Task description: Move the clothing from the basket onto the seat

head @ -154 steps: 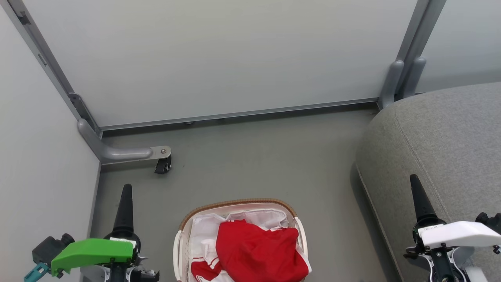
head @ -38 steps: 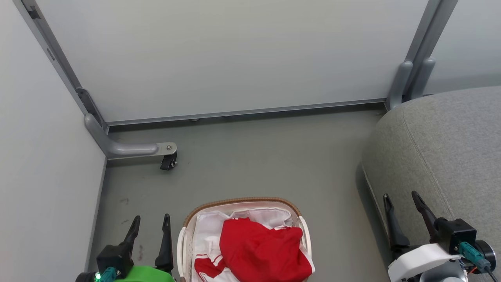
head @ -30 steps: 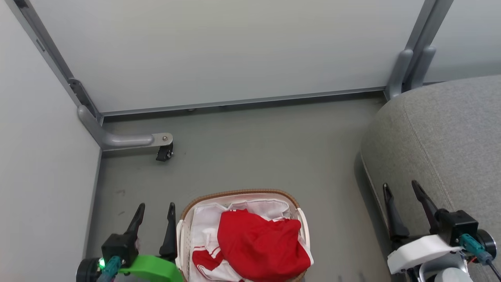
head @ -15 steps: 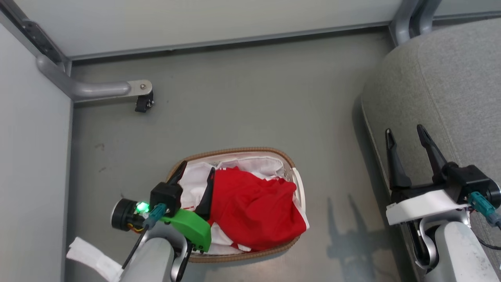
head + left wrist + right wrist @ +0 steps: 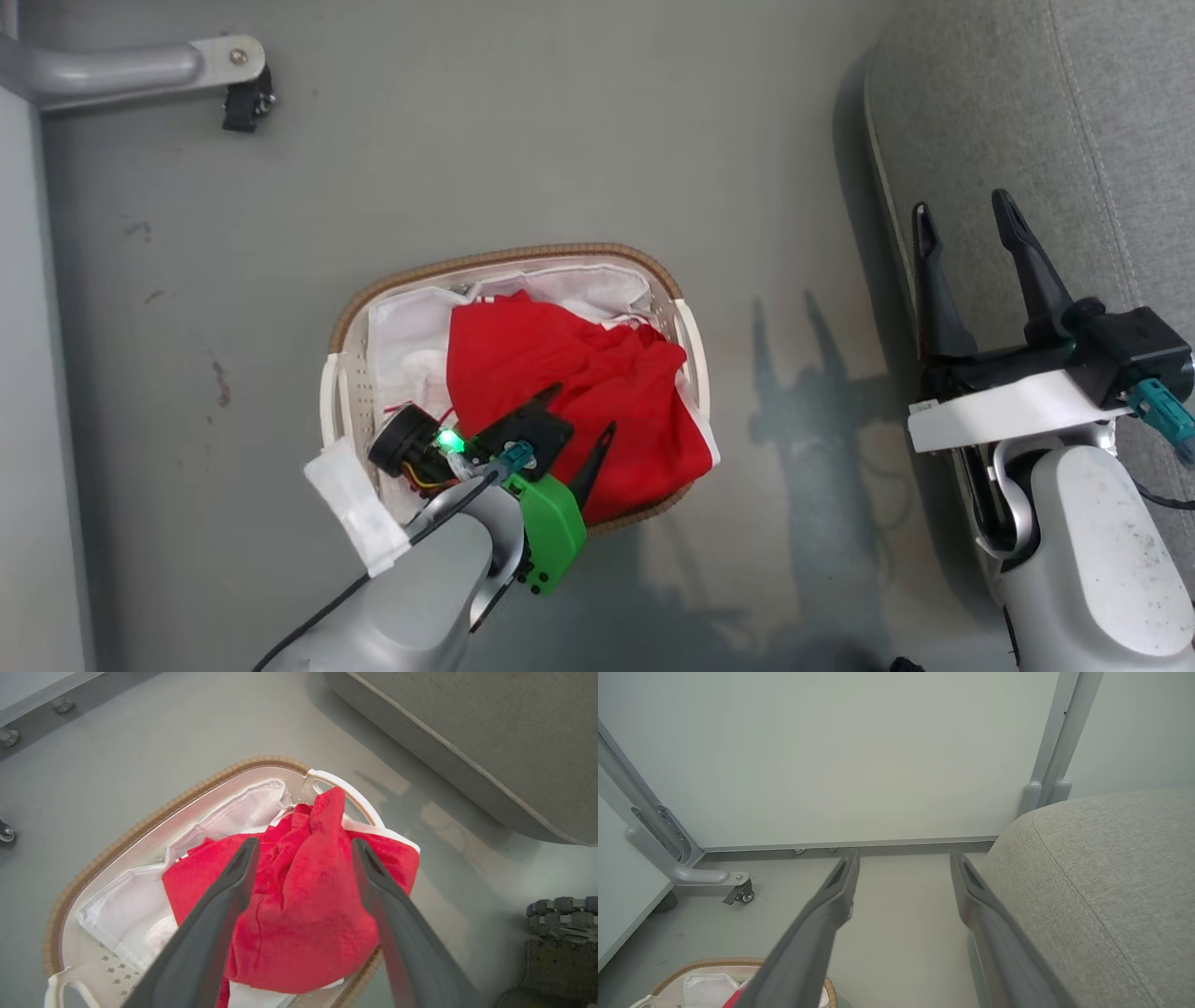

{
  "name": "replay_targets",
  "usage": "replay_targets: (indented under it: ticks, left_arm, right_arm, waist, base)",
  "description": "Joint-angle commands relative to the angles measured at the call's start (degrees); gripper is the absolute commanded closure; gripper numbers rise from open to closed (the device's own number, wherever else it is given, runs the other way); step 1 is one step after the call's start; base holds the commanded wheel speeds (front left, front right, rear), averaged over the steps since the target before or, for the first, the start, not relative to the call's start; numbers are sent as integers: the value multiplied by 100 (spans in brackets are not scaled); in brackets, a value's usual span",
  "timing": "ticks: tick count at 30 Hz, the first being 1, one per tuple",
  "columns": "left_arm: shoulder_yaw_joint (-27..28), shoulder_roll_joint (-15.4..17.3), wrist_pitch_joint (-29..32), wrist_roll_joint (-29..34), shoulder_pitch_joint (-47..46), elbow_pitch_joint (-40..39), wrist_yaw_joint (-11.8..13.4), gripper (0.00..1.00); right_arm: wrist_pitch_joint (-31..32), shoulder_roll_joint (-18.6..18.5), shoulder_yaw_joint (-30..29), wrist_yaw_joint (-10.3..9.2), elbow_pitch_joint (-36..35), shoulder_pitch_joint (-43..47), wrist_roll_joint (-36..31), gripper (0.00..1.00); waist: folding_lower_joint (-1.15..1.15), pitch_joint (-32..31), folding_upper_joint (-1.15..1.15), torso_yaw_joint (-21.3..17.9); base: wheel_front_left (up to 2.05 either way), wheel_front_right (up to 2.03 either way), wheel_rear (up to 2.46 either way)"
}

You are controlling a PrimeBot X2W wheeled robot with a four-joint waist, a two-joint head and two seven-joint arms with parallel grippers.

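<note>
A red heap of clothing (image 5: 560,364) with white trim is lying bunched inside the basket (image 5: 523,254), an oval white tub with a brown woven rim that is sitting on the grey floor (image 5: 513,140). A white liner (image 5: 401,327) is showing beside the red fabric on the basket's left side. The left gripper (image 5: 584,408) is hanging over the near part of the basket, its two dark fingers spread apart and pointing across the red heap. In the left wrist view the fingers are framing the fabric on both sides, and whether their tips are touching it cannot be told. The right gripper (image 5: 961,203) is hovering at the edge of the seat (image 5: 1055,112), a large grey cushion well to the right of the basket, its fingers spread and gripping nothing. A small black caster (image 5: 245,103) on a grey metal leg (image 5: 103,67) is standing at the far left of the floor
</note>
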Motion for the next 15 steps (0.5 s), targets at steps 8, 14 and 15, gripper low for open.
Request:
replay_targets:
  ticks: [8,14,15]
  left_arm:
    - [-1141,377,417,-842,-704,545,-7,0]
    - [-1586,598,501,-1223,-997,761,-7,0]
    - [-1658,621,492,-1264,-1050,785,-7,0]
  right_arm:
    - [-28,-19,199,0,-64,-314,207,0]
    - [-28,-20,310,-1,-104,-425,351,0]
    - [-28,-18,322,-1,-107,-440,368,0]
  waist:
    - [-1,897,0,-509]
    - [-1,1158,0,-700]
    - [-1,1191,0,-721]
  base:
    - [0,0,0]
    - [0,0,0]
    - [0,0,0]
